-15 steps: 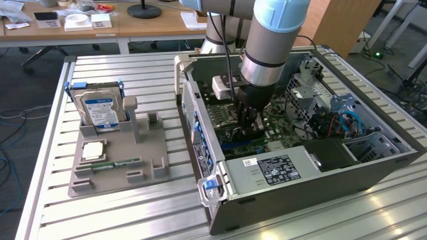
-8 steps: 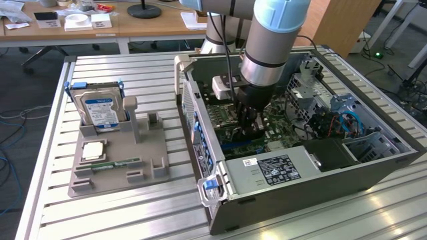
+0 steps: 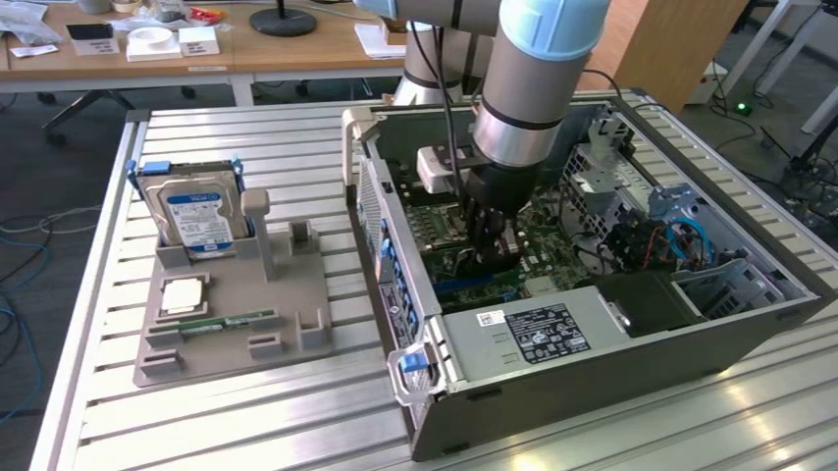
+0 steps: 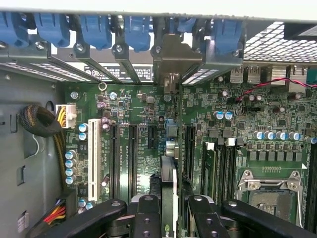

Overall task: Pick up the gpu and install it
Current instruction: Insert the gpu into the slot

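While the arm reaches down into the open PC case [image 3: 596,324], the pincer [image 3: 492,257] sits low over the motherboard [image 4: 143,116] w/ its black fingers [image 4: 147,218] closed partway on the gpu [image 4: 168,193], card held edge-on between them (silver bracket end toward the case's rear slots). Gpu hangs just above the expansion slots, btw two black connectors. On the tabletop [image 3: 262,137], at the exterior view's left, a grey fixture [image 3: 235,319] carries a hard drive [image 3: 196,211], upright, and a memory stick [image 3: 230,321], lying flat.
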